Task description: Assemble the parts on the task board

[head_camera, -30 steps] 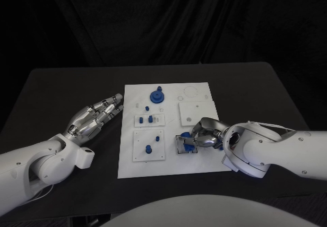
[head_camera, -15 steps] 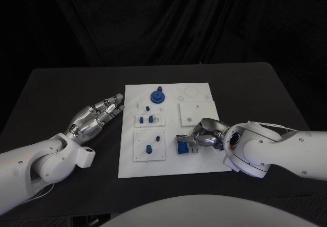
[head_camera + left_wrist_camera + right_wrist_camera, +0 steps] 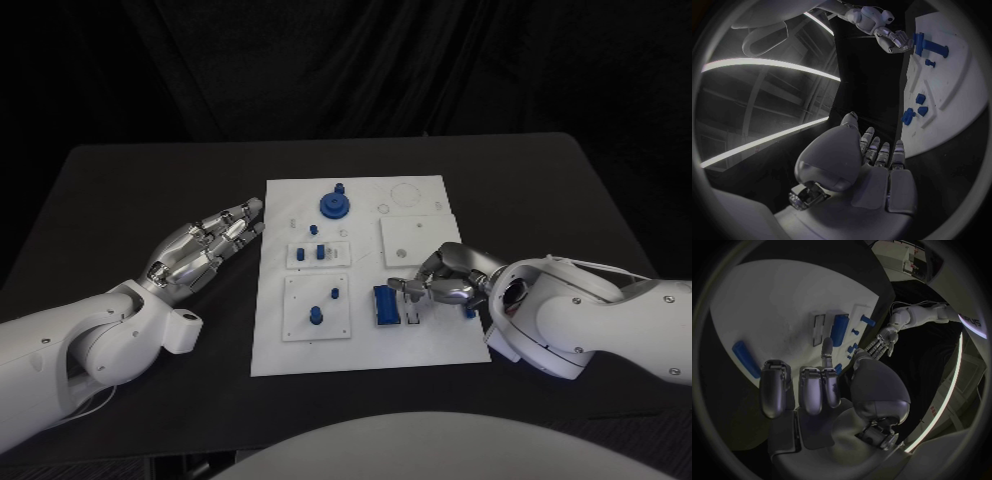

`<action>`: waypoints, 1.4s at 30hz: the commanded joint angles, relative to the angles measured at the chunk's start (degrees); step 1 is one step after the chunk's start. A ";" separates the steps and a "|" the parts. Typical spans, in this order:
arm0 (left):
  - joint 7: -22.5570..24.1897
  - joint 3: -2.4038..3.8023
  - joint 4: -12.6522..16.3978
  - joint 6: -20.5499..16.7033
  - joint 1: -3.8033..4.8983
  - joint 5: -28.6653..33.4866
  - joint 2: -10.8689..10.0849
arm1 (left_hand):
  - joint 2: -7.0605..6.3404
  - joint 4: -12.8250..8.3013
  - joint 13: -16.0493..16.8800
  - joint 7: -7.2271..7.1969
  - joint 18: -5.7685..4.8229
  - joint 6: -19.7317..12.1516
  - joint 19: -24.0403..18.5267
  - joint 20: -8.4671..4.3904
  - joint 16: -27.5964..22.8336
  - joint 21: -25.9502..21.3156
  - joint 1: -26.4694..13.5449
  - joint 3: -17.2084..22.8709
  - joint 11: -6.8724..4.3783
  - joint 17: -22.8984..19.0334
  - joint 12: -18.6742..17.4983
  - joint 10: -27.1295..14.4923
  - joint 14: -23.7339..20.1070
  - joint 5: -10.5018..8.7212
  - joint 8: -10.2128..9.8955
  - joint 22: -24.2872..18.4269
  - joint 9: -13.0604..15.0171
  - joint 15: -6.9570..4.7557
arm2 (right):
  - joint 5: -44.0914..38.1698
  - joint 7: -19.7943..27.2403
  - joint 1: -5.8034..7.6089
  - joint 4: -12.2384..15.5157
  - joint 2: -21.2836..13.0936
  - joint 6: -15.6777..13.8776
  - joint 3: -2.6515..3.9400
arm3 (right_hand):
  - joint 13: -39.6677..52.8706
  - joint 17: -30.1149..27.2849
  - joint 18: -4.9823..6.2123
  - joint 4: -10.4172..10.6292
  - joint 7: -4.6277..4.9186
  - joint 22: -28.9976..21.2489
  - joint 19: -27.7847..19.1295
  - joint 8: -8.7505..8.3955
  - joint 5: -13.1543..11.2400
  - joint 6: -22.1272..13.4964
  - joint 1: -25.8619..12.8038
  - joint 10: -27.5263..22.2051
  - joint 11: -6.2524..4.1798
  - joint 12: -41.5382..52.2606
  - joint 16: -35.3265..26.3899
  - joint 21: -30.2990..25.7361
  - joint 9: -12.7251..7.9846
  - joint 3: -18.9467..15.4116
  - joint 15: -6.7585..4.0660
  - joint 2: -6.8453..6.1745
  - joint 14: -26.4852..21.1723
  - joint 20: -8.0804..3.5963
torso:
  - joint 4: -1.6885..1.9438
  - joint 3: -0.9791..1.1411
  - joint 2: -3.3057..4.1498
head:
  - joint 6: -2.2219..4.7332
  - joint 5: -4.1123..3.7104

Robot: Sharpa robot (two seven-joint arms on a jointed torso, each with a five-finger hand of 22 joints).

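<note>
Blue block (image 3: 387, 306) now lies flat and fully exposed on the board (image 3: 361, 355), lower right quarter, just beside the plate with two pegs (image 3: 316, 308). A second ago the right hand (image 3: 440, 283) sat over it and hid most of it; half a second ago the block was half uncovered; now the hand has drawn back toward the board's right edge, fingers apart, holding nothing, fingertips close to the block's right side, contact not clear. Reads as a release: block set down or seated, hand backing off. Whether it sits properly in its slot cannot be told from the head view; the right wrist view shows the block lying beside an empty pale rectangular recess (image 3: 819, 330), not in it. Rest of the board unchanged: round blue gear (image 3: 335, 205) at the far end, small pieces (image 3: 307, 254) on the middle plate. Left hand (image 3: 202, 246) has not moved, resting off the board's left edge, fingers extended, holding nothing. Likely next: fetch another part.
</note>
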 commanded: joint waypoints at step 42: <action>0.02 0.04 -0.84 0.66 -0.09 -0.05 0.62 | -0.11 -0.07 -0.05 -0.03 0.86 -0.39 -0.08 0.41 -0.11 0.17 0.51 0.43 0.21 -0.07 -0.17 -0.14 -0.07 0.34 -0.34 0.01 -0.01 0.25 | -32.91 -16.62 2.80 1.12 -7.13 19.28 0.00 | 15.07 15.09 0.36 0.03 -0.07 12.82 2.91 1.32 6.41 -1.75 13.79 6.08 -0.04 0.15 0.17 0.99 2.99 -4.40 -0.13 -0.23 6.00 -0.07 | 0.07 -0.10 0.18 | 0.01 -2.26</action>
